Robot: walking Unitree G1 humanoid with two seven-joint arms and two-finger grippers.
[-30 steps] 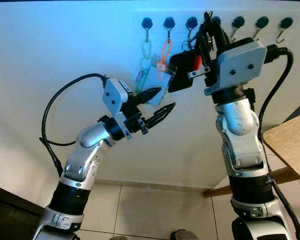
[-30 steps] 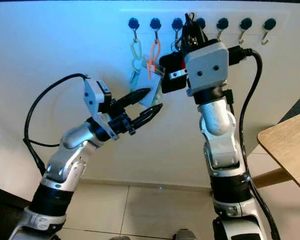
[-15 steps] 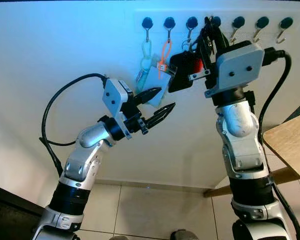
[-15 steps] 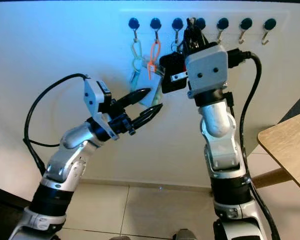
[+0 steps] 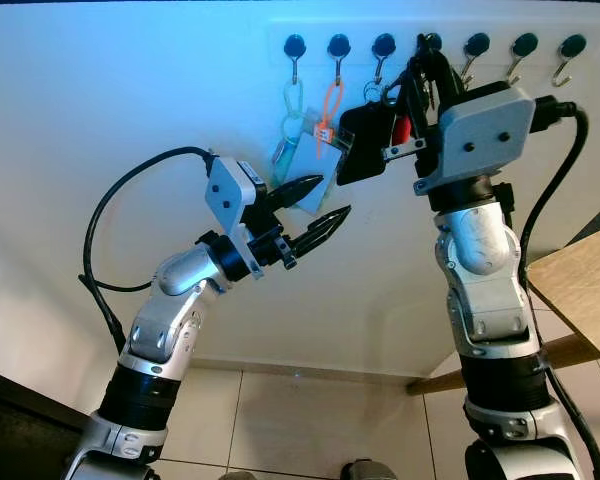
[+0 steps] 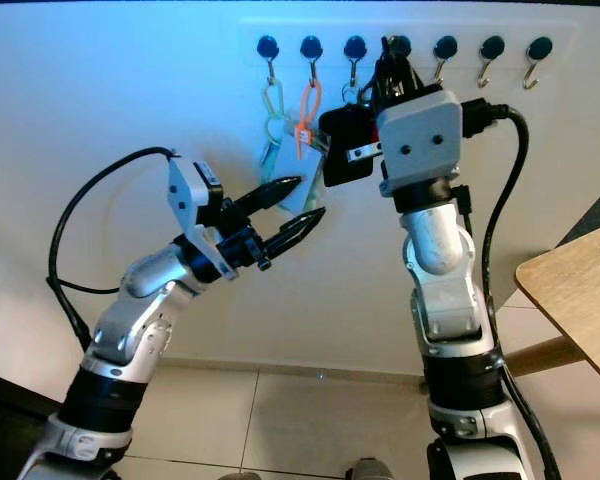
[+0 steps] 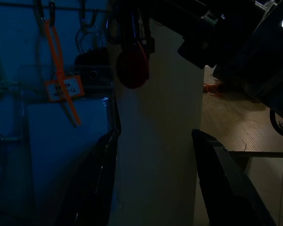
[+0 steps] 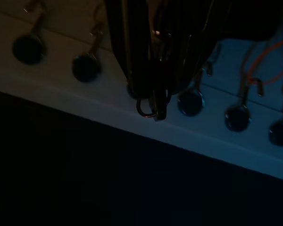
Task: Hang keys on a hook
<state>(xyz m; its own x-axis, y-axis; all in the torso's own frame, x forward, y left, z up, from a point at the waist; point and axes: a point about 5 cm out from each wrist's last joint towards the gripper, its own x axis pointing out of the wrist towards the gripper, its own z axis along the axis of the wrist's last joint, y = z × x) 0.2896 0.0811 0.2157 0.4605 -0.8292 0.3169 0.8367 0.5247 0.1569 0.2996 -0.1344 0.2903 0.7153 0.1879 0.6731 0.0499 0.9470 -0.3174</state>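
A row of black-knobbed hooks [image 5: 525, 45] runs along the white wall. My right gripper [image 5: 423, 62] is raised to the fourth hook [image 6: 401, 45], shut on a key ring [image 8: 150, 107] whose red fob [image 5: 401, 126] hangs beside a black fob [image 5: 363, 140]. In the right wrist view the ring sits at the fingertips, right by a hook knob [image 8: 190, 102]. My left gripper [image 5: 332, 196] is open lower down, just under a clear card sleeve [image 7: 66, 141] hanging with a green carabiner [image 5: 293, 100] and an orange loop [image 5: 331, 105] on the first two hooks.
Three bare hooks [image 5: 572, 48] lie to the right of my right gripper. A wooden table [image 5: 580, 280] juts in at the right edge. Tiled floor [image 5: 310, 420] lies below, with a dark piece of furniture [image 5: 10, 425] at lower left.
My right gripper has edged slightly to the right with the keys, closer to the fourth hook. The left arm has not moved.
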